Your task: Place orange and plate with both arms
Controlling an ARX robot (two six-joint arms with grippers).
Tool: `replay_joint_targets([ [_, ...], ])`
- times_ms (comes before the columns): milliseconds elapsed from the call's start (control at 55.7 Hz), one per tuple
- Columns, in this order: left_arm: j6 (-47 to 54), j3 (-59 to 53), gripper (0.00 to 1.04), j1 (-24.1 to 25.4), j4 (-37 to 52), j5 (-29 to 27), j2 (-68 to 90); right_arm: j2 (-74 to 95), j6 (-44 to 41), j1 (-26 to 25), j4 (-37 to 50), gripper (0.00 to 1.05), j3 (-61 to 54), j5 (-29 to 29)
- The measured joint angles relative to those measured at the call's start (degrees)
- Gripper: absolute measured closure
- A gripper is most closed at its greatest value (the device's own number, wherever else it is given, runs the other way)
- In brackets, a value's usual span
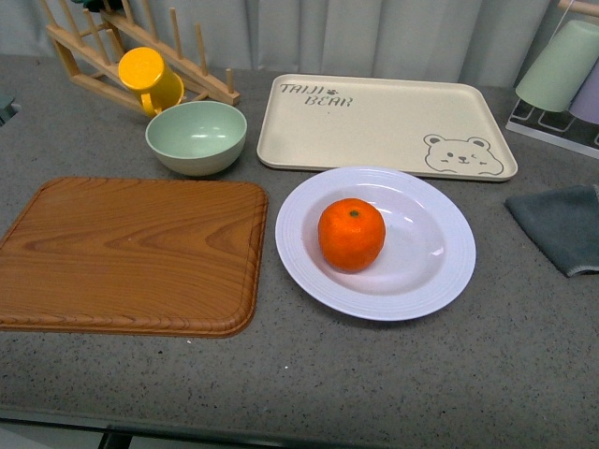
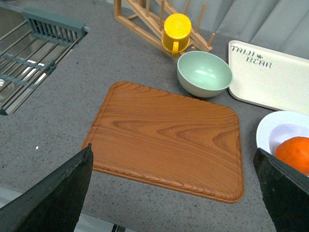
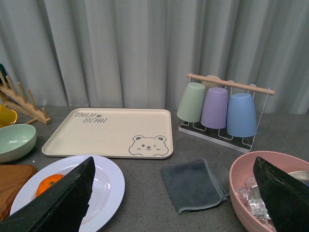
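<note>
The orange [image 1: 352,234] sits in the middle of the pale lavender-white plate [image 1: 440,281] on the grey counter, in front of the beige bear tray. Neither arm shows in the front view. My left gripper [image 2: 174,193] hangs open above the wooden board's near edge, with the plate rim [image 2: 270,128] and the orange [image 2: 295,151] off to one side. High over the counter my right gripper [image 3: 174,198] is open too, nothing between its fingers; the plate [image 3: 104,191] and part of the orange [image 3: 48,183] lie beside one finger.
A wooden board [image 1: 131,253] lies left of the plate. Behind are a mint-green bowl [image 1: 197,136], a yellow mug [image 1: 150,79] on a wooden rack, the bear tray [image 1: 374,122]. A grey cloth [image 1: 562,224], cup rack [image 3: 217,108] and pink basin [image 3: 241,193] stand right; a sink [image 2: 29,53] far left.
</note>
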Motion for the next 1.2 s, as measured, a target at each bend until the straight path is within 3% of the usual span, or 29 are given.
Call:
replay_joint_targets([
  [269, -0.26, -0.33, 0.06, 0.63, -1.05, 0.2, -2.95, 0.0, 0.0, 0.0, 0.0, 0.09, 0.0, 0.02],
  [359, 8.2, -7.43, 0.23, 4.37, 15.56, 10.45, -5.86, 0.0, 0.0, 0.0, 0.0, 0.09, 0.0, 0.0],
  [431, 12.52, -7.74, 0.36, 6.84, 19.54, 13.7, -8.26, 0.0, 0.0, 0.0, -0.02, 0.09, 0.0, 0.04],
  [772, 17.25, -7.76, 0.93, 14.95, 12.39, 21.79, -16.94, 0.0, 0.0, 0.0, -0.02, 0.09, 0.0, 0.0],
  [808, 17.46, -7.76, 1.0, 17.62, 11.34, 26.16, -17.92, 0.0, 0.0, 0.0, -0.02, 0.09, 0.0, 0.02],
  [916, 17.66, -7.76, 1.01, 21.84, 9.84, 27.93, -19.47, 0.0, 0.0, 0.0, -0.02, 0.09, 0.0, 0.02],
  [1041, 17.73, -7.74, 1.01, 22.1, 0.17, 28.85, -27.43, 0.0, 0.0, 0.0, -0.02, 0.09, 0.0, 0.02],
  [1203, 17.73, -7.74, 1.01, 22.18, -0.74, 28.81, -29.73, 0.0, 0.0, 0.0, -0.02, 0.09, 0.0, 0.02],
])
